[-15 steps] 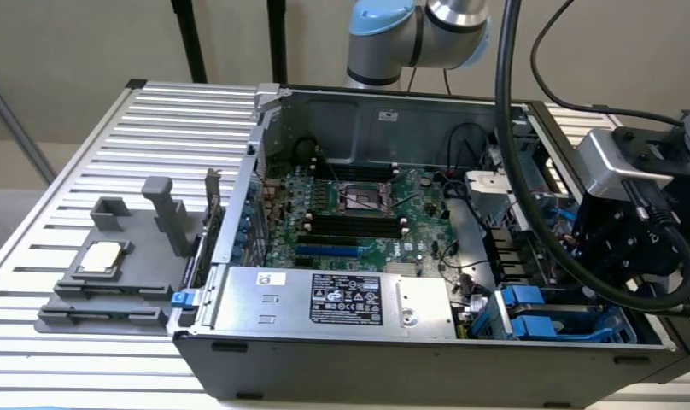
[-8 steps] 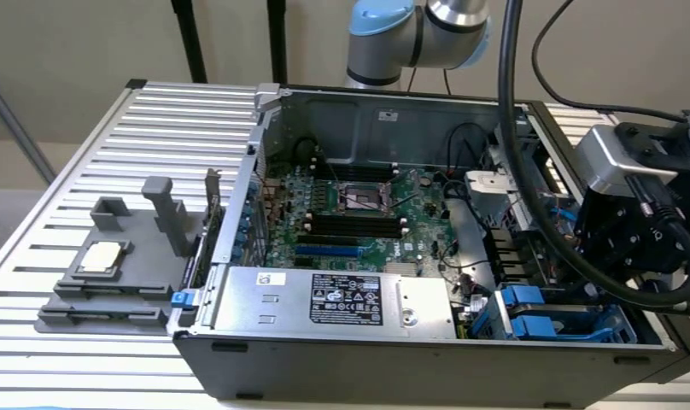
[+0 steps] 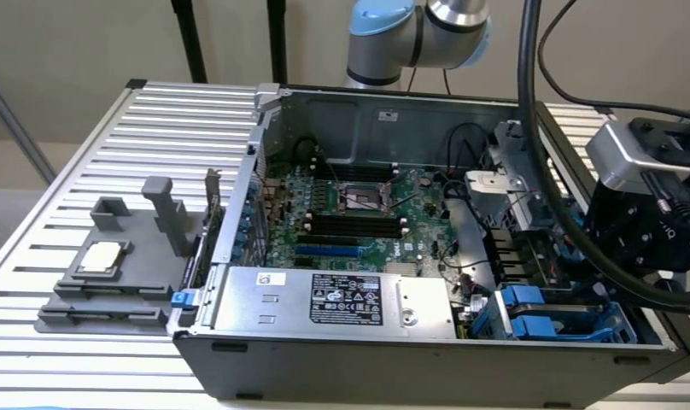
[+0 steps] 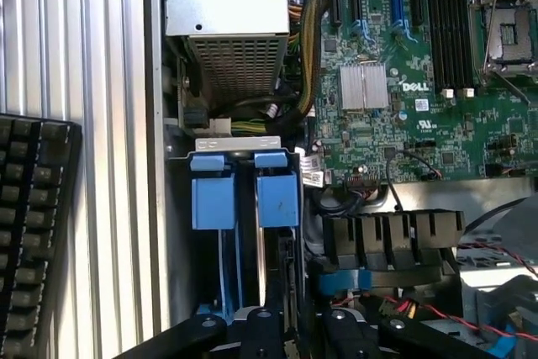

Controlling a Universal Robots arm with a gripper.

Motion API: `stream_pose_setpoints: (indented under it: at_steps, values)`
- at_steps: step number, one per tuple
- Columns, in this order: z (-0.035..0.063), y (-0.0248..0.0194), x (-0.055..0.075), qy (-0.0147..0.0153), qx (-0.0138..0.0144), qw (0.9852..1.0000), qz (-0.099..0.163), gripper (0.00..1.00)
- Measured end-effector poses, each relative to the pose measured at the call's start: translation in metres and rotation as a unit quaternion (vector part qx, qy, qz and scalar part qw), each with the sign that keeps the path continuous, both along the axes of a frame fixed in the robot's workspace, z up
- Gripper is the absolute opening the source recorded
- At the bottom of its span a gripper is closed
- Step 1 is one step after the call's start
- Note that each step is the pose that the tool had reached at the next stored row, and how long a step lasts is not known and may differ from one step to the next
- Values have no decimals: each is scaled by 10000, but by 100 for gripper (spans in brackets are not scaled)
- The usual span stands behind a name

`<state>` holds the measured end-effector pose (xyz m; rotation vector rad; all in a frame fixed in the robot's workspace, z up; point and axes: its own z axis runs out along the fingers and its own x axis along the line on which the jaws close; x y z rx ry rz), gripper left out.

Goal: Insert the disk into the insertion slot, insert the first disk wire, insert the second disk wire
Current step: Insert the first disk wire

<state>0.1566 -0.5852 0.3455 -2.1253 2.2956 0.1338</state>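
The disk (image 4: 276, 201) stands on edge in the computer case, its bright blue carrier tab toward the motherboard and its thin silver edge running back toward my fingers. My gripper (image 4: 298, 329) is part open, one dark finger (image 4: 259, 334) on each side. The disk sits in the insertion slot (image 4: 178, 224), a grey metal bay, beside a second blue-tabbed carrier (image 4: 213, 201). In the exterior view the bay (image 3: 573, 329) with its blue fittings is at the case's near right corner, and my wrist (image 3: 647, 243) hangs just above its right end.
A large silver box with a black-and-white label (image 3: 322, 299) fills the case's front, the motherboard (image 3: 357, 213) behind it. Red and black wires (image 4: 420, 313) and black connectors (image 4: 391, 237) lie beside the bay. A keyboard (image 4: 34, 233) lies outside the case. A grey fixture (image 3: 106, 265) stands on the exterior view's left.
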Motion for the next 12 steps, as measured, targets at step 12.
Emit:
stream_pose_setpoints:
  at_steps: [12]
  values:
    - [48,-40,131,54,0,9999,112,25]
